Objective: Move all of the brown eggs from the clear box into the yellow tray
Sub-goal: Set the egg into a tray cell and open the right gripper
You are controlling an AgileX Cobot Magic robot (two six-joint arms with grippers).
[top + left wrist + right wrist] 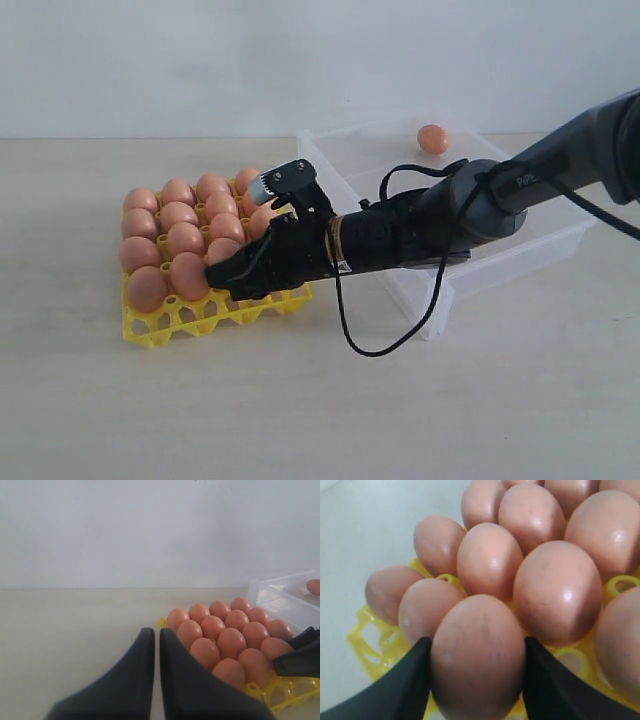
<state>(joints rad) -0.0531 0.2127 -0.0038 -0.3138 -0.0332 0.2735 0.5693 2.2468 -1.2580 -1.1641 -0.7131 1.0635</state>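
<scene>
Right gripper (476, 647): stretched across over the near side of the yellow tray (150, 325); stood part open and squeezed one egg from both sides.
Held egg (477, 655): sat snug between the two black fingers (405, 680), low over the tray and just beside the eggs there; could not tell if it was down in a cup yet.
Left gripper (156, 630): hung well away from the tray, off to the side; was pinched almost shut, with only a thin slit showing; held nothing.
Yellow tray: lay on the table (450, 400), just left of the clear box (530, 245); carried row after row of brown eggs (178, 215), packed close together; showed bare cups only along the near edge.
Clear box: sat on the right, close by the tray; looked nearly bare; was partly hidden behind the right arm (470, 205).
Last egg (432, 138): lay alone near the far wall of the box, well apart from the tray.
Done so far: nearly the whole job, going by the crowded tray.
Left to do: probably set this held egg into a free cup, let go gently, then fetch the lone egg from the box; maybe more, if any hid behind the arm.
</scene>
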